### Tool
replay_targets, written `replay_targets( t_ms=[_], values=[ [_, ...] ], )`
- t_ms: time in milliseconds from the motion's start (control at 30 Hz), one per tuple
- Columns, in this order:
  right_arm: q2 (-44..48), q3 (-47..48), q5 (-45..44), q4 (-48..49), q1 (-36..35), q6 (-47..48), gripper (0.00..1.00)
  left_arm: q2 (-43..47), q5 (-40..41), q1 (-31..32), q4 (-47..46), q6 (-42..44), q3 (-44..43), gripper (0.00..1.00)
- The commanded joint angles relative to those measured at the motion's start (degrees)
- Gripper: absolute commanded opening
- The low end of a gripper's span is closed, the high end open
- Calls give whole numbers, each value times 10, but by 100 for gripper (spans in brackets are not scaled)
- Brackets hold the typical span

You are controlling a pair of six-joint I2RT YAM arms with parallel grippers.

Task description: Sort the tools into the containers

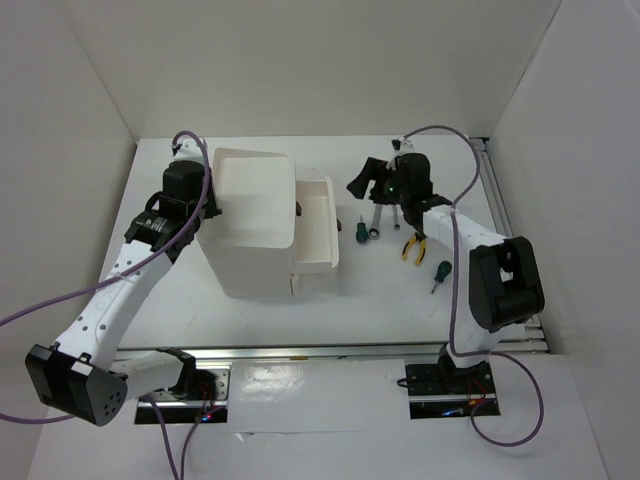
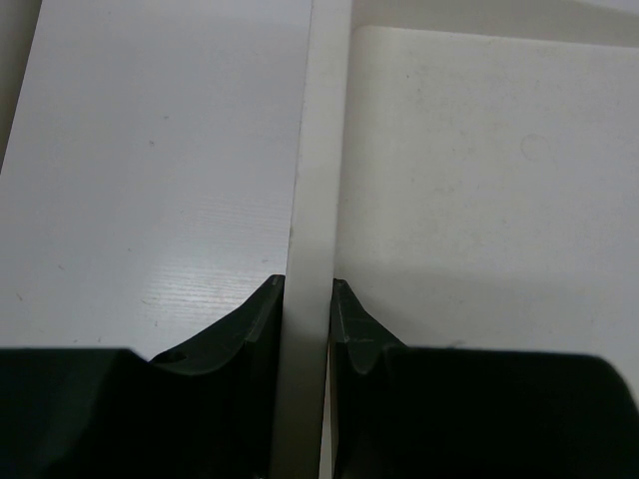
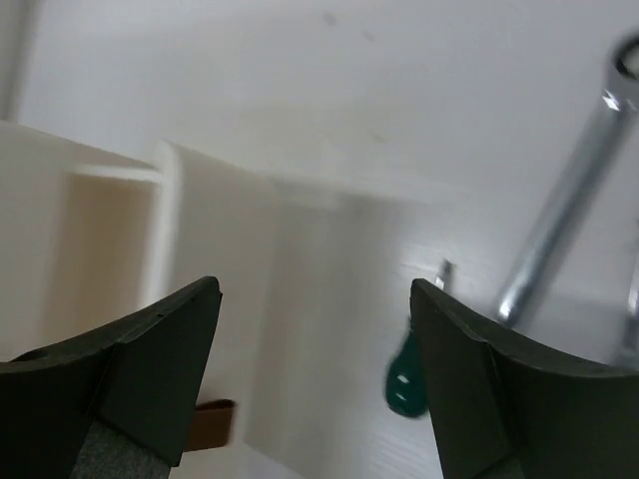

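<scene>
The tall white box stands left of centre with one drawer pulled out to the right. My left gripper is shut on the box's left wall; the fingers flank the wall. My right gripper is open and empty, above the table just right of the drawer. Below it lie a green-handled screwdriver, a silver wrench, yellow-handled pliers and another green screwdriver. The right wrist view shows the open gripper, the drawer wall, the green handle and the wrench.
White walls enclose the table on the left, back and right. A metal rail runs along the right edge. The drawer's reddish-brown handle shows at the lower left of the right wrist view.
</scene>
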State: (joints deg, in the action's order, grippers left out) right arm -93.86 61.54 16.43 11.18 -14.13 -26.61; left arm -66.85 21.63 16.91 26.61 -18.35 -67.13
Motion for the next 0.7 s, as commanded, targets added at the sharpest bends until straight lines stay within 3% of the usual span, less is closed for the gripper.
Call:
replay_targets(
  t_ms=[0,100,267,500,667],
  values=[
    [-39,27,-172,-206,-40,73,83,-10,-40,8,56,-40,9,15],
    [-66,49,-200,-219,-61,73,74,-10,-40,8,56,-45,9,15],
    [-122,81,-222,-250,-75,78,73,-10,-34,8,56,-45,9,15],
    [-155,94,-234,-250,-100,84,64,-10,-34,8,56,-45,9,15],
    [-171,104,-241,-262,-112,79,46,-10,-34,8,56,-45,9,15]
  ],
)
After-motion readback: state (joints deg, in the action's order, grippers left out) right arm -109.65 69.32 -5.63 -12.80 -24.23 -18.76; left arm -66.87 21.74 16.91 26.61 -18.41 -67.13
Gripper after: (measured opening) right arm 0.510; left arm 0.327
